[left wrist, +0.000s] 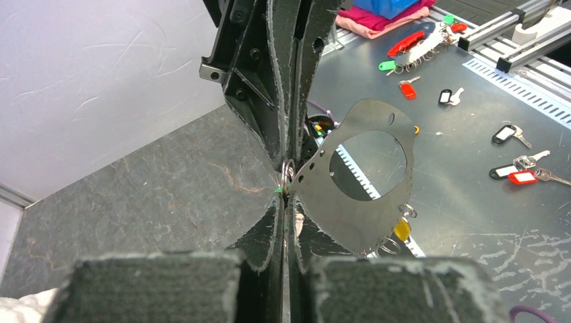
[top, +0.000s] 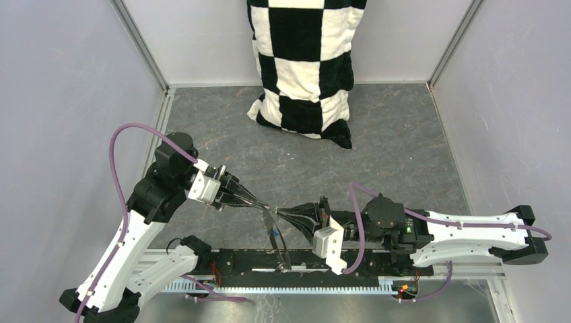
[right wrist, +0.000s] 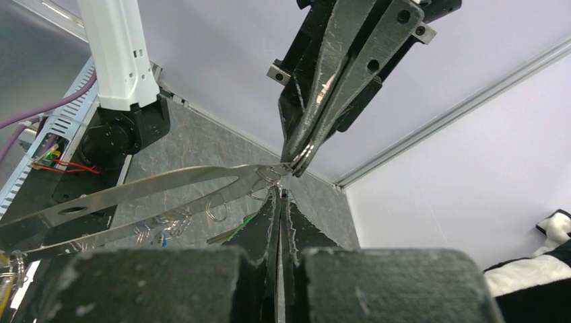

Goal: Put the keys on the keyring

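The keyring [top: 277, 242], a grey flat strap loop, hangs in the air between my two arms, above the near edge of the table. My left gripper [top: 264, 206] is shut on its top corner [left wrist: 316, 192], beside a small silver ring. Tip to tip with it, my right gripper [top: 279, 214] is also shut. It seems to pinch the head of the green key [right wrist: 239, 224], whose blade sticks out beside its finger. The blue key [top: 273, 233] and the yellow key [left wrist: 402, 229] dangle from rings on the strap. The exact pinch point is hidden by the fingers.
A black-and-white checkered cloth [top: 303, 60] leans against the back wall. Grey walls close in both sides. The black arm rail [top: 303, 266] runs under the hanging strap. Beyond it, a metal surface holds several spare tagged keys [left wrist: 512, 171].
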### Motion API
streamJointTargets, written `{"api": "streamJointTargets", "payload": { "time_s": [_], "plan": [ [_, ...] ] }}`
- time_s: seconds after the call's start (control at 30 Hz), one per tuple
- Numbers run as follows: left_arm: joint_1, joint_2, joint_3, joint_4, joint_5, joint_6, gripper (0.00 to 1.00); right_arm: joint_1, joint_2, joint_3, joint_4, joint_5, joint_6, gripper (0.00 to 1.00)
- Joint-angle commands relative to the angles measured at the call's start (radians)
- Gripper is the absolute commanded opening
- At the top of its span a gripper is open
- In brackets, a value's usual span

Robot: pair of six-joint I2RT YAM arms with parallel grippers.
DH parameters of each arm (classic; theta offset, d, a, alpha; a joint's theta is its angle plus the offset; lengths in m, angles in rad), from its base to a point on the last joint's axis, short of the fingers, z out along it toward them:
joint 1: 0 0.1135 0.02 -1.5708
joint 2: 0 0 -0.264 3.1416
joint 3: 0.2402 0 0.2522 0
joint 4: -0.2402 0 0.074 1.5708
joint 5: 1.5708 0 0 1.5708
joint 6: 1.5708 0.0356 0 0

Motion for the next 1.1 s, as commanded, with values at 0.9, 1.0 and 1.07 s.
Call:
{"api": "streamJointTargets", "payload": {
  "time_s": [0.9, 1.0, 1.07],
  "plan": [
    [-0.003, -0.013, 0.036, 0.031, 0.048, -0.04, 0.02, 0.022, 0.007, -0.002, 0.101, 0.018, -0.017, 0.0],
    [-0.003, -0.016, 0.036, 0.031, 0.047, -0.04, 0.02, 0.022, 0.012, -0.002, 0.1, 0.013, -0.017, 0.0],
    [-0.003, -0.015, 0.035, 0.031, 0.047, -0.04, 0.02, 0.022, 0.012, -0.002, 0.106, 0.015, -0.017, 0.0]
  ]
}}
